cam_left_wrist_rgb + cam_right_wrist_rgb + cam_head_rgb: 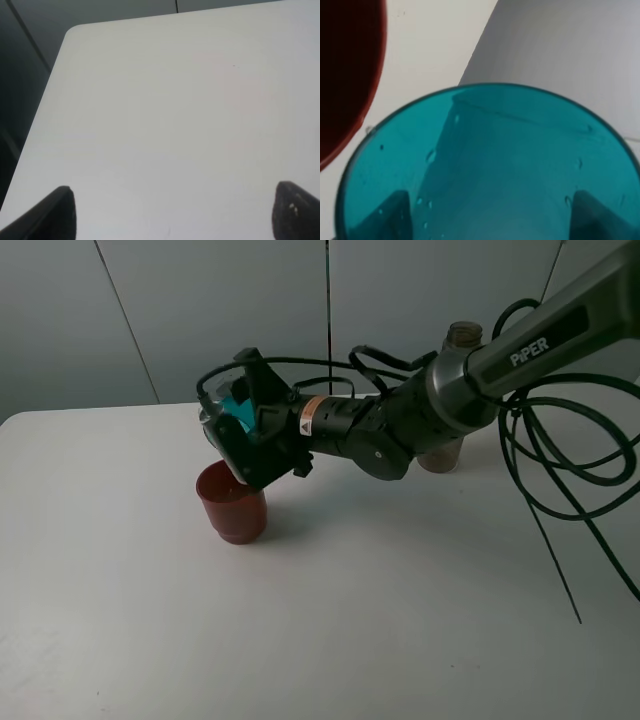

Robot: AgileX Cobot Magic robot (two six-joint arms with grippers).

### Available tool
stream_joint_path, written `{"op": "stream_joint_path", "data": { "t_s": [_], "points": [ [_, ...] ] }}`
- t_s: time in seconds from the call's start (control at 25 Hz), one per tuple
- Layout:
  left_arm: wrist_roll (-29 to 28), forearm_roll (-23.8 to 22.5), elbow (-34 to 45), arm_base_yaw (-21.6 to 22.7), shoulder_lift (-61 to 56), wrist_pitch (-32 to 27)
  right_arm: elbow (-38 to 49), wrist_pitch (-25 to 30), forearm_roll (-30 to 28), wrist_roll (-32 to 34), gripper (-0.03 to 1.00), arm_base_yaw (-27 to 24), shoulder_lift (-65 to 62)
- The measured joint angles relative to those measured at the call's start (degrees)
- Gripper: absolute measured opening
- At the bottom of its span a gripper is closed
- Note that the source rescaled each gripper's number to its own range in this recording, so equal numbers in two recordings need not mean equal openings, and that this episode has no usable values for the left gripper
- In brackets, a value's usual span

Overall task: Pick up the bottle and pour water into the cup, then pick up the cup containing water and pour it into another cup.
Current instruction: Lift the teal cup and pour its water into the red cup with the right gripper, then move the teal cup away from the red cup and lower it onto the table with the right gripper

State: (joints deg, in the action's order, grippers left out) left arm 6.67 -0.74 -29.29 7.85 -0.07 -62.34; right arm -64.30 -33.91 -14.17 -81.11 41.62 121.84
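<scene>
My right gripper (243, 435) reaches across to the left of the middle and is shut on the teal cup (240, 405). It holds the cup tipped on its side just above the red cup (232, 505), which stands upright on the white table (400, 620). In the right wrist view the teal cup's (485, 165) wet wall fills the picture, with droplets on it, and the red cup's rim (345, 75) lies beside it. The bottle (461, 337) stands at the back right, mostly hidden behind the arm. My left gripper (170, 215) is open over bare table.
Black cables (560, 460) hang in loops from the right arm over the right side of the table. The table's rounded far corner and edge (70, 35) show in the left wrist view, with a dark gap beyond. Grey wall panels stand behind.
</scene>
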Motion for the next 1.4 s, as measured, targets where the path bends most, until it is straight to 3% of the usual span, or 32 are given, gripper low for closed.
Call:
{"op": "stream_joint_path", "data": {
  "t_s": [0.12, 0.48, 0.6, 0.76, 1.4],
  "points": [
    [0.0, 0.0, 0.0, 0.0, 0.0, 0.0, 0.0, 0.0, -0.13, 14.68, 0.07, -0.36, 0.0],
    [0.0, 0.0, 0.0, 0.0, 0.0, 0.0, -1.47, -3.0, -0.24, 72.29, 0.07, -6.75, 0.13],
    [0.0, 0.0, 0.0, 0.0, 0.0, 0.0, -1.47, -4.67, -0.24, 83.77, 0.07, -9.26, 1.84],
    [0.0, 0.0, 0.0, 0.0, 0.0, 0.0, -1.28, -5.04, 0.2, 87.91, 0.07, -10.23, 5.66],
    [-0.1, 0.0, 0.0, 0.0, 0.0, 0.0, -1.23, -5.15, -0.03, 87.83, 0.07, -10.23, 12.03]
  ]
}}
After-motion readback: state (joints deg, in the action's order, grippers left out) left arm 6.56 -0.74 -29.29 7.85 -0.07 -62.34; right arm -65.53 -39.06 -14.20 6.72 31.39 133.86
